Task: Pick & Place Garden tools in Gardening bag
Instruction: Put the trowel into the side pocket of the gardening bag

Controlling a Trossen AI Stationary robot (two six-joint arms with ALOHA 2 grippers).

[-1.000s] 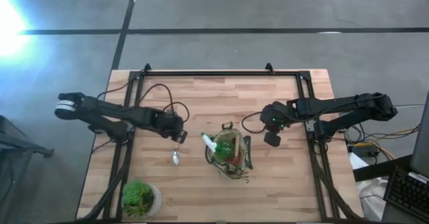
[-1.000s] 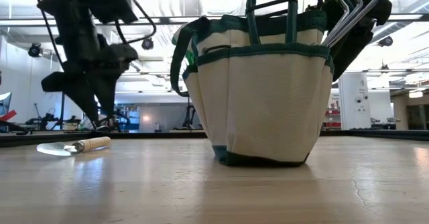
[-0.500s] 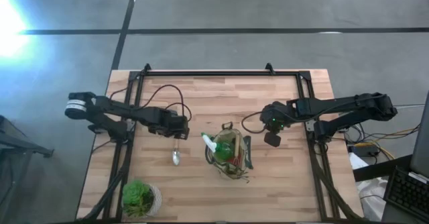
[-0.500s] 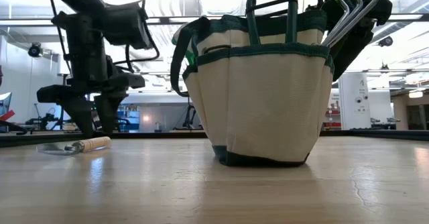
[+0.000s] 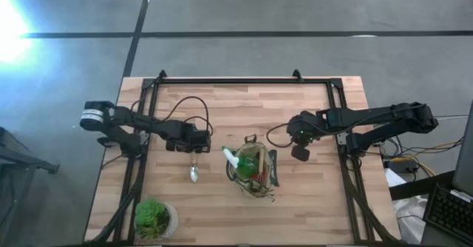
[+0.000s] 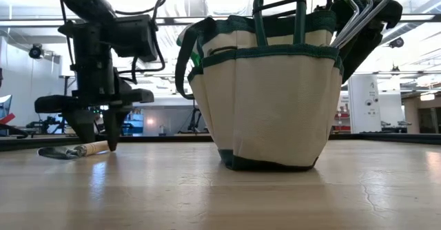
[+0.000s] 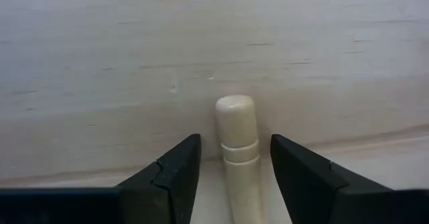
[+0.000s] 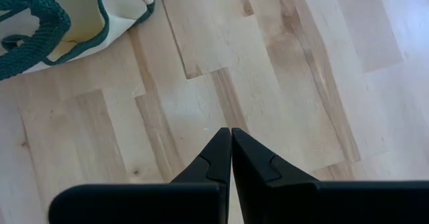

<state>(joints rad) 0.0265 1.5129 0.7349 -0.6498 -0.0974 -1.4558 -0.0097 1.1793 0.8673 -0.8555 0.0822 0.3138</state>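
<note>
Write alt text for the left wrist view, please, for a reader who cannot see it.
The left gripper is open, its two dark fingers on either side of the trowel's pale wooden handle, which lies on the light wooden table.

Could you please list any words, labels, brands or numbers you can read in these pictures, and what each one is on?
None can be read.
The bag, trowel, plant pot and table bear no visible text.
In the low view, signs in the room behind are too small and blurred to read.
</note>
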